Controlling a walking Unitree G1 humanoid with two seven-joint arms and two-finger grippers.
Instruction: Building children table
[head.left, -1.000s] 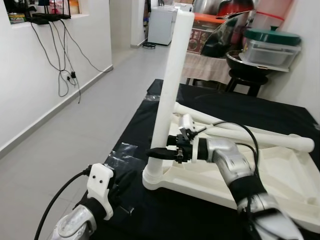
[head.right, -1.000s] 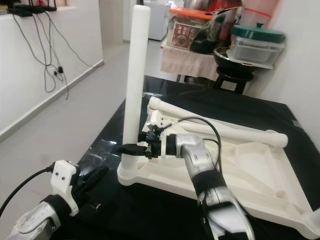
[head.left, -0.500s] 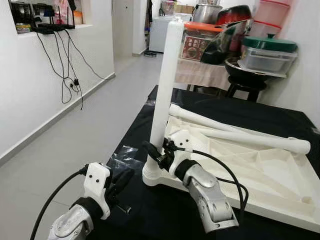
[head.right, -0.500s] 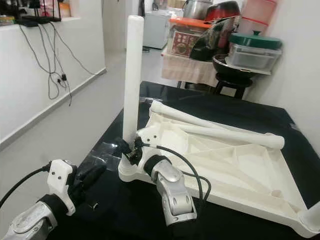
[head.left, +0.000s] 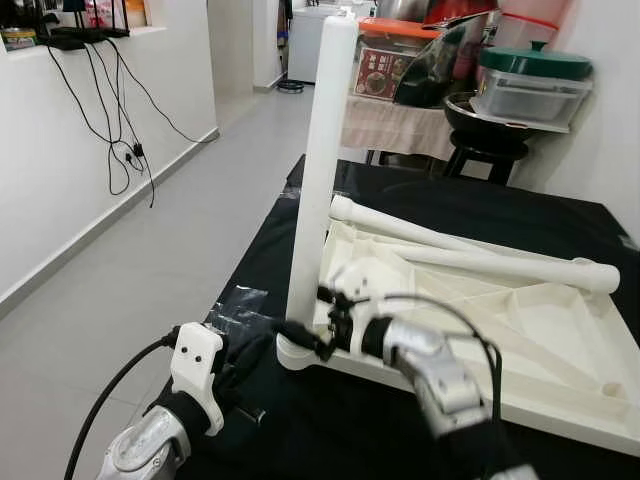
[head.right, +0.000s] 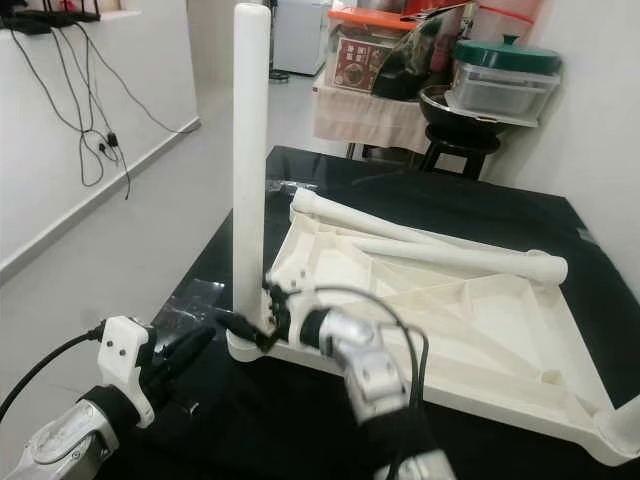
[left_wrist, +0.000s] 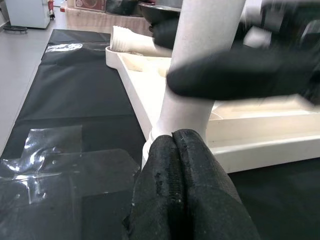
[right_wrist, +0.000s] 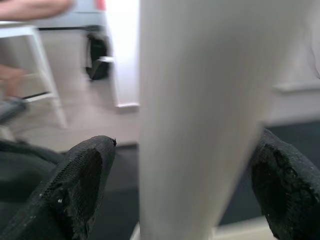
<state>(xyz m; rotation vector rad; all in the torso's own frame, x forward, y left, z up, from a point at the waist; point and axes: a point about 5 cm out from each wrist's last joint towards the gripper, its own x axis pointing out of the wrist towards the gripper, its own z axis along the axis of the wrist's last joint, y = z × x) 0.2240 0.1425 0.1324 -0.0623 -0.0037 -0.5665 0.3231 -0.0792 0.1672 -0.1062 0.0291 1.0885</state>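
A white children's table top (head.left: 540, 350) lies upside down on a black cloth. One white leg (head.left: 318, 150) stands upright in its near-left corner socket (head.left: 292, 352). Two loose legs (head.left: 480, 262) lie across the top. My right gripper (head.left: 303, 338) is low on the upright leg and open, one finger (right_wrist: 82, 185) on each side of the leg (right_wrist: 200, 125). My left gripper (left_wrist: 174, 136) is shut on nothing, just short of the socket, and sits at the cloth's near-left corner (head.left: 243, 352).
The black-covered table (head.left: 430, 200) drops off at its left edge to grey floor (head.left: 160, 240). A patch of clear tape (head.left: 235, 300) lies near the corner. Behind the table a stool (head.left: 490, 155) carries pots and containers. Cables hang on the left wall.
My right arm has swung and its gripper has slid lower on the upright leg, toward the socket. The head view shifted. My left gripper stays by the corner.
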